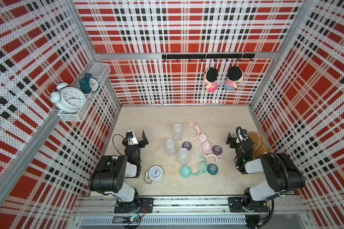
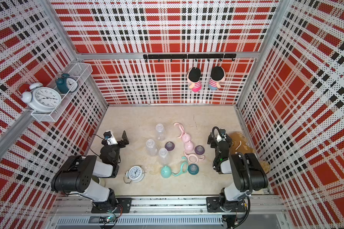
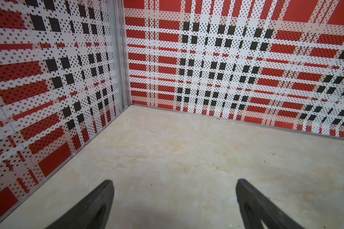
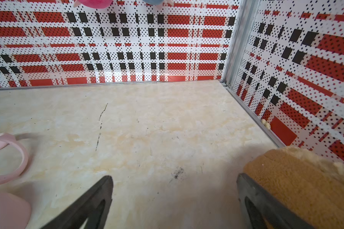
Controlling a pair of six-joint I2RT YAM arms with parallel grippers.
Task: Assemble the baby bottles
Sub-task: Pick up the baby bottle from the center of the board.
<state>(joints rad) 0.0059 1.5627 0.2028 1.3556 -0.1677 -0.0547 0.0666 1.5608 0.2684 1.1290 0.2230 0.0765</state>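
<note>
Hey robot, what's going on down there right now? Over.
Left gripper, right gripper: jaws wide open, empty. Three clear bottles uncapped; caps, rings, collars loose alongside. Brown plush toy beside right gripper; white alarm clock near teal cap.

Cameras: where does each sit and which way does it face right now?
Top view: high over the front rail, looking down toward the back wall; left gripper and right gripper show.
Top view: same head, nearly equal scene; arms flank the clear bottles.
Left wrist: on the left arm, facing the back-left corner; its open fingers show.
Right wrist: on the right arm, facing the back-right corner; its open fingers show.
Shared: pink two-handled ring and brown plush toy show in right wrist and top views.
</note>
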